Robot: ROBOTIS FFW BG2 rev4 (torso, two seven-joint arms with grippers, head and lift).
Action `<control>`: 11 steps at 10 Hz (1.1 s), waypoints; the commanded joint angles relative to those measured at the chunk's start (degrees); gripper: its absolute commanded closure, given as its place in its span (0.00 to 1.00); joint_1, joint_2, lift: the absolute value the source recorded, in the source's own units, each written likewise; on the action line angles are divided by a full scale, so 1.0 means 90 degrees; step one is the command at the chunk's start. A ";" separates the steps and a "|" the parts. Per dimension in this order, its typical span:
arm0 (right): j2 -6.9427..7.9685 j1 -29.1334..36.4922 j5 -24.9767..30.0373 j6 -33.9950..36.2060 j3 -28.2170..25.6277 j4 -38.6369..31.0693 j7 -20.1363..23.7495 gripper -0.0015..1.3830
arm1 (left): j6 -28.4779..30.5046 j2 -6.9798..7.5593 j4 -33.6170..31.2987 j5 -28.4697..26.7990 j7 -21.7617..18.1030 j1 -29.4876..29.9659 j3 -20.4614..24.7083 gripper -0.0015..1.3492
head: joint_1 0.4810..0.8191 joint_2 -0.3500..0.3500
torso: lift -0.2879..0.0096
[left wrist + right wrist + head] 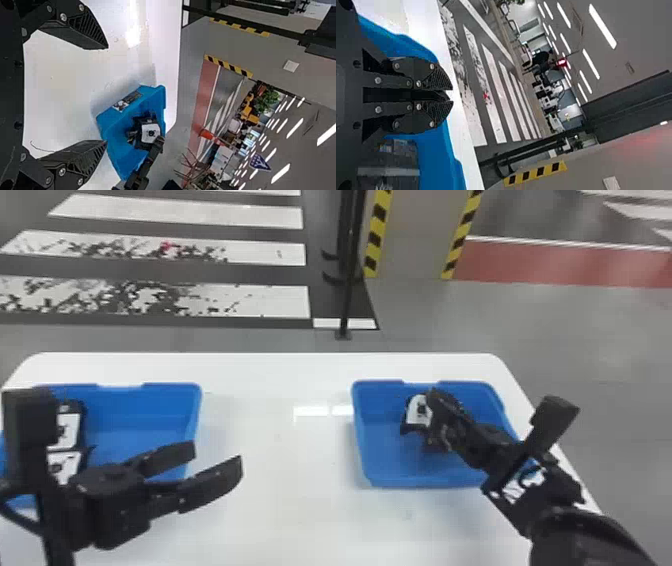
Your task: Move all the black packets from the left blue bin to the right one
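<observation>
In the head view my left gripper (218,454) stands open over the near right part of the left blue bin (145,410); the left wrist view shows a wide gap in that gripper (107,94). Two black packets with white labels (70,429) (64,464) lie along that bin's left side, partly behind the arm. My right gripper (434,397) is over the right blue bin (377,455), shut on a black packet (416,411) whose white label faces left. In the right wrist view, dark material shows between the closed fingers of this gripper (451,95), and a shiny packet (387,168) lies beside them.
Both bins stand on a white table (280,460), with a wide stretch of tabletop between them. Beyond the table's far edge stand a dark pole (346,305) and a column with yellow-black striped edges (410,235).
</observation>
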 commanded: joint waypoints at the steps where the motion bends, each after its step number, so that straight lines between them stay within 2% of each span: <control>1: -0.0010 -0.0022 0.0221 0.0035 -0.0154 0.0027 -0.0014 0.35 | 0.0017 0.0000 -0.0078 -0.0025 0.0000 0.0117 0.0200 0.17 | 0.63 0.29 | 0.50; 2: 0.0009 0.0119 0.0285 -0.0027 -0.0154 -0.0082 -0.0014 0.13 | 0.0017 0.0000 -0.0109 -0.0075 0.0000 0.0133 0.0289 0.17 | 0.63 0.29 | 0.50; 3: 0.0058 0.0306 0.0323 -0.0105 -0.0154 -0.0207 -0.0014 0.07 | 0.0017 0.0000 -0.0109 -0.0101 0.0000 0.0117 0.0365 0.17 | 0.63 0.29 | 0.50; 4: 0.0127 0.0525 0.0437 -0.0246 -0.0154 -0.0426 -0.0014 0.08 | 0.0017 -0.0019 -0.0109 -0.0164 0.0000 0.0164 0.0479 0.17 | 0.63 0.30 | 0.50; 6: 0.0263 0.1212 0.1135 -0.0871 -0.0142 -0.1441 -0.0062 0.08 | 0.0063 0.0137 -0.0124 -0.0240 0.0000 0.0117 0.0543 0.17 | 0.63 0.33 | 0.50; 8: 0.0547 0.1994 0.1199 -0.1215 -0.0142 -0.2254 -0.0248 0.08 | 0.0157 -0.0009 -0.0109 -0.0685 0.0000 -0.0008 0.1038 0.17 | 0.63 0.37 | 0.50; 9: 0.0625 0.2353 0.1199 -0.1246 -0.0053 -0.2582 -0.0258 0.08 | 0.0251 0.0010 0.0001 -0.0875 0.0000 -0.0164 0.1190 0.16 | 0.63 0.41 | 0.50; 11: 0.0722 0.2994 0.1148 -0.1262 0.0201 -0.3098 -0.0336 0.08 | 0.0423 0.0186 0.0422 -0.1167 0.0000 -0.0539 0.1368 0.17 | 0.63 0.51 | 0.50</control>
